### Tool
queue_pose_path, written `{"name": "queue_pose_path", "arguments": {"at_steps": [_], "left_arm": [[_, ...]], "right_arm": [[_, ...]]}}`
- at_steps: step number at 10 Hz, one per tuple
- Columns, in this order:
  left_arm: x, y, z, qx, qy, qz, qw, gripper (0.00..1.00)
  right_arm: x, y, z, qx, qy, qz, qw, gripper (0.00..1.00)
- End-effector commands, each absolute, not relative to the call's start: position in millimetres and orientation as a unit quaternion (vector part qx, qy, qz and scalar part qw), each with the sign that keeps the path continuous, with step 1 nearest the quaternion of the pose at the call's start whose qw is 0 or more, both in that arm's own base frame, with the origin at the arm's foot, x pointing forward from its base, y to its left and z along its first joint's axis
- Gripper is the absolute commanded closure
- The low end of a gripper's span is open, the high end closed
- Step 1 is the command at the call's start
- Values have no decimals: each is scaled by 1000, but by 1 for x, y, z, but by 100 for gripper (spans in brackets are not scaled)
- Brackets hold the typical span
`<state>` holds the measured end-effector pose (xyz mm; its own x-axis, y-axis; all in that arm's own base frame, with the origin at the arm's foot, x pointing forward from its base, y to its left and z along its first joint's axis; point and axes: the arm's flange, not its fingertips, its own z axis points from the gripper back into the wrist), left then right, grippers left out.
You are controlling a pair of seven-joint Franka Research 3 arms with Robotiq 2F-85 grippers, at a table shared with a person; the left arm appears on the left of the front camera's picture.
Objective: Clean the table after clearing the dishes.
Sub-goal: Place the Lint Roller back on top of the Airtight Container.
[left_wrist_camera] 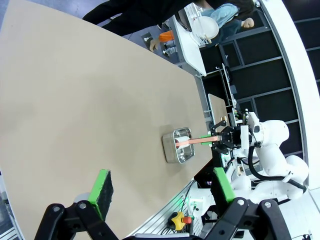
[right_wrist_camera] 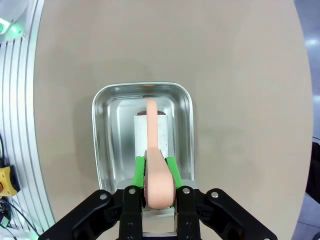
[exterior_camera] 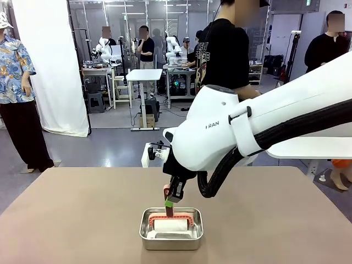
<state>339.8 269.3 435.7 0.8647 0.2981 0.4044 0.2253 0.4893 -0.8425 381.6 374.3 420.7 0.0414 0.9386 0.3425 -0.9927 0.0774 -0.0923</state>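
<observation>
My right gripper (exterior_camera: 171,199) hangs over the near middle of the taupe table (exterior_camera: 82,209), shut on the pink handle (exterior_camera: 168,209) of a white roller (exterior_camera: 170,224). The roller lies inside a shiny steel pan (exterior_camera: 170,243). In the right wrist view the green pads clamp the pink handle (right_wrist_camera: 159,187), and the roller (right_wrist_camera: 152,132) rests on the floor of the pan (right_wrist_camera: 107,130). My left gripper (left_wrist_camera: 162,186) is open high above the table (left_wrist_camera: 75,100), holding nothing. No dishes appear on the white side table.
A person in a black shirt (exterior_camera: 223,49) stands at the far side, behind my right arm. The white side table (exterior_camera: 308,147) is beyond the table's right edge. The left wrist view shows the pan (left_wrist_camera: 177,146) near the table's front edge, with bare tabletop around it.
</observation>
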Motion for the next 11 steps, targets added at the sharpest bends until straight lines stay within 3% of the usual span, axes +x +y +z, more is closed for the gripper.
{"name": "queue_pose_path", "arguments": {"at_steps": [1,11], "left_arm": [[336,270,436,-507,-265,19,820,0],[336,270,436,-507,-265,19,820,0]], "right_arm": [[386,374,410,102,-175,682,703,79],[401,365,380,99,-124,701,696,79]]}}
